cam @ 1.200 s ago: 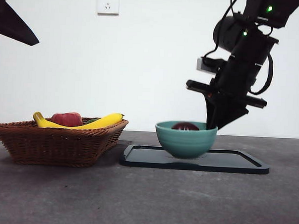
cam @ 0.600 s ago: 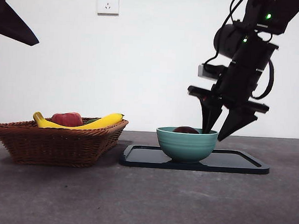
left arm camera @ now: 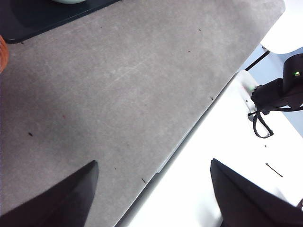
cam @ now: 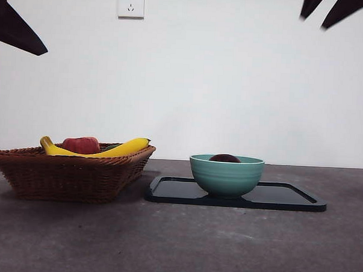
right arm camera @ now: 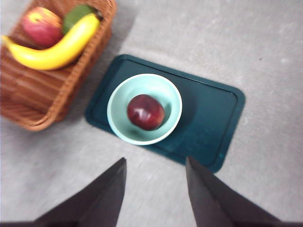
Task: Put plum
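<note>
The plum (right arm camera: 145, 111) is dark maroon and lies inside the teal bowl (right arm camera: 118, 118). In the front view only its top (cam: 224, 158) shows above the bowl (cam: 226, 176). The bowl stands on the dark tray (cam: 287, 198), which also shows in the right wrist view (right arm camera: 208, 127). My right gripper (right arm camera: 156, 189) is open and empty, high above the bowl. In the front view its tips (cam: 324, 10) show at the top right corner. My left gripper (left arm camera: 154, 189) is open and empty, over the table's edge, away from the fruit.
A wicker basket (cam: 68, 173) at the left holds a yellow banana (cam: 117, 149), a red apple-like fruit (cam: 81, 145) and a green fruit (right arm camera: 78, 14). It shows in the right wrist view too (right arm camera: 28, 94). A wall socket (cam: 131, 2) is on the back wall.
My right gripper let go of the bowl, opened, and rose from the bowl's rim up to the top right corner. The bowl settled slightly lower.
</note>
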Robot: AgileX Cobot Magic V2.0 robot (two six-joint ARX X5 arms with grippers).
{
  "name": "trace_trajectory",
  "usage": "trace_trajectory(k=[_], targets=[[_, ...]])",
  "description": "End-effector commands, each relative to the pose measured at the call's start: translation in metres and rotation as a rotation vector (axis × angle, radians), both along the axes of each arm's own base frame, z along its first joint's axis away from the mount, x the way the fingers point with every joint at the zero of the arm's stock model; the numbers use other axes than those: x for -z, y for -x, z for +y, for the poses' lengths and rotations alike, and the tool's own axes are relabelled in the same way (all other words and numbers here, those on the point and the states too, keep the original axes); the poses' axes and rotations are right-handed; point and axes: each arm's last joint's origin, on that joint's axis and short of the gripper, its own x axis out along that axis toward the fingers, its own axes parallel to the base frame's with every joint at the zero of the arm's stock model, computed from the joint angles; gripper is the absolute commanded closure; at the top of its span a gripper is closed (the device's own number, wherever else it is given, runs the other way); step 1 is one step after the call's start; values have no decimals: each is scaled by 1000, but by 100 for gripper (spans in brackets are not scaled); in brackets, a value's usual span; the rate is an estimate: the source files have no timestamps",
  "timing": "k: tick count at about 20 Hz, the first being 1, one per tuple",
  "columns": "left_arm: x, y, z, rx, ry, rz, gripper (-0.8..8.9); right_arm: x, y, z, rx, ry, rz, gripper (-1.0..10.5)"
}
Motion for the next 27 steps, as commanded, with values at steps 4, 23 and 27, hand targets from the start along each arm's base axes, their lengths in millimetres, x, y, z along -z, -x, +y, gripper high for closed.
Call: trace_trajectory(k=[4,23,27], targets=[[-3,0,-2,14,11,-11,439,-5,58,-12,-79,-63,-90,745],[-3,-1,-2,13,15,-17,439,68,119,-30,-181,-170,-9,745],[-3,-1,-2,13,15,-17,439,68,119,-30,-181,-170,-9,745]])
